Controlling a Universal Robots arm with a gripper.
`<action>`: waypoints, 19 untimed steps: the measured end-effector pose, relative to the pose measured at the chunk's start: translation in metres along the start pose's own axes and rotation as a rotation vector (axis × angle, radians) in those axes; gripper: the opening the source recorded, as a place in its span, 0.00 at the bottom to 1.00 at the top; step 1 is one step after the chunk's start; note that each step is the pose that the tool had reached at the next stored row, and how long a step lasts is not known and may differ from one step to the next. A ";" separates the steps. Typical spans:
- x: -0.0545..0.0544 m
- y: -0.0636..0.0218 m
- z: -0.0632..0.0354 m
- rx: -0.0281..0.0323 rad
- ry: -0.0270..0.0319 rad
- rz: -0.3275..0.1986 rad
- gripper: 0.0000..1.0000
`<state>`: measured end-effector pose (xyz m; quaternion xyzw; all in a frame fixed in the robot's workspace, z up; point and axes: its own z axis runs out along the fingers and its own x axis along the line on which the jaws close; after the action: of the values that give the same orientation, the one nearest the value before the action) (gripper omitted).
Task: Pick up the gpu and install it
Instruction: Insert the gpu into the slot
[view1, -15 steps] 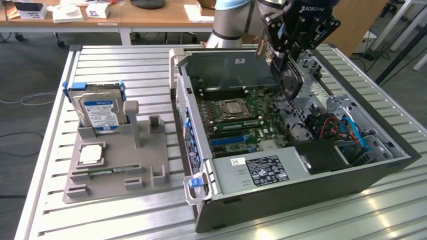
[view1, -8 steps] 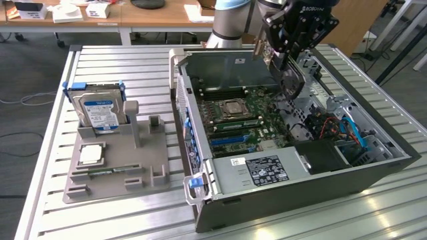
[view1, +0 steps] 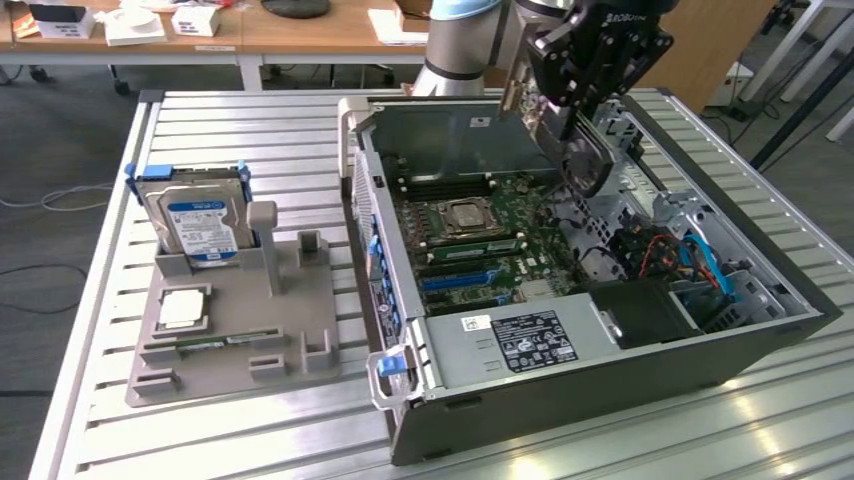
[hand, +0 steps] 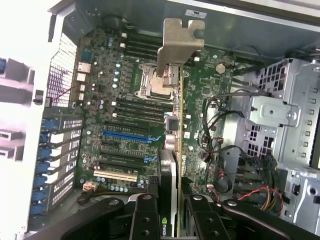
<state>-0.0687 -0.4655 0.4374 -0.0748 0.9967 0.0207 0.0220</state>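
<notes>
Exterior view: the arm reaches in from the back of the metal slatted table (view1: 200, 130), and its gripper (view1: 571, 115) is clenched on the gpu (view1: 587, 165). The card hangs tilted over the open computer case (view1: 601, 400), toward the exterior view's right side of it. It is above the motherboard (view1: 481, 245) and not seated in any slot. Its lower end dips near the drive cage and cables; whether it touches anything there I cannot tell.

On the wrist view the gpu (hand: 171, 165) appears edge-on, pinched between the two black fingers (hand: 145, 215), one on each face. Its silver metal bracket (hand: 179, 40) is at the end away from the gripper (hand: 170, 200), in front of the processor socket (hand: 155, 85). The blue expansion slot (hand: 125, 136) lies bare on the board, off to one side of the card.

Inside the case, the power supply (view1: 534, 340) with its label sits at the near end. On the exterior view's left, well apart from the case, a grey holder (view1: 227, 350) stands on the table. A hard drive (view1: 198, 222) with a blue label stands upright in it, and a square chip (view1: 183, 308) lies flat just in front of the drive.
</notes>
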 end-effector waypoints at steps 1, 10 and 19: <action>0.000 0.0000 0.0000 -0.0005 0.0004 -0.011 0.27; 0.000 0.0000 0.0002 -0.0057 0.0046 -0.121 0.27; 0.000 0.0000 0.0003 -0.0115 0.0093 -0.244 0.27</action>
<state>-0.0687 -0.4655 0.4371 -0.1957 0.9802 0.0233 0.0193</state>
